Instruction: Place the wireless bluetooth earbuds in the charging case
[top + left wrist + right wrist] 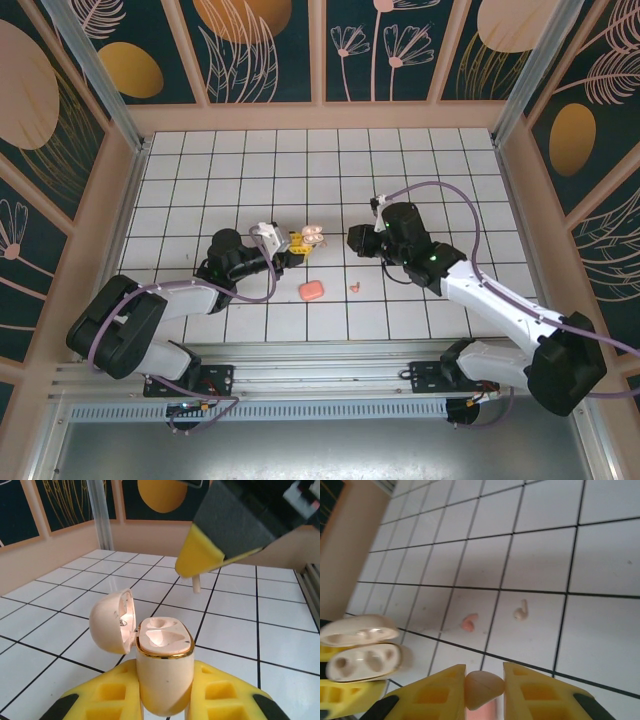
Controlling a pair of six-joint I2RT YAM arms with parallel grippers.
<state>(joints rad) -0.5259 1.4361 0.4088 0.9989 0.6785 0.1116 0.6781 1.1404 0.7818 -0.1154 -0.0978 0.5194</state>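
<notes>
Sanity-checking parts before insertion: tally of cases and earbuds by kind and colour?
Cream glossy plastic charging case, open, in left hand: 1
Coral pebble-shaped plastic case, closed, on white tiles: 1
Pale whitish-pink plastic earbuds: 2 (one in right hand, one on tiles)
Coral-orange plastic earbud, on tiles: 1
Total: 5

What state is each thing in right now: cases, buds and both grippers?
pale case: lid open, both sockets empty, gripped.
coral case: closed, lying on the tiles.
held pale earbud: pinched, not yet inserted.
loose pale earbud: lying on the tiles.
coral earbud: lying on the tiles.
left gripper: shut on pale case.
right gripper: shut on held pale earbud.
</notes>
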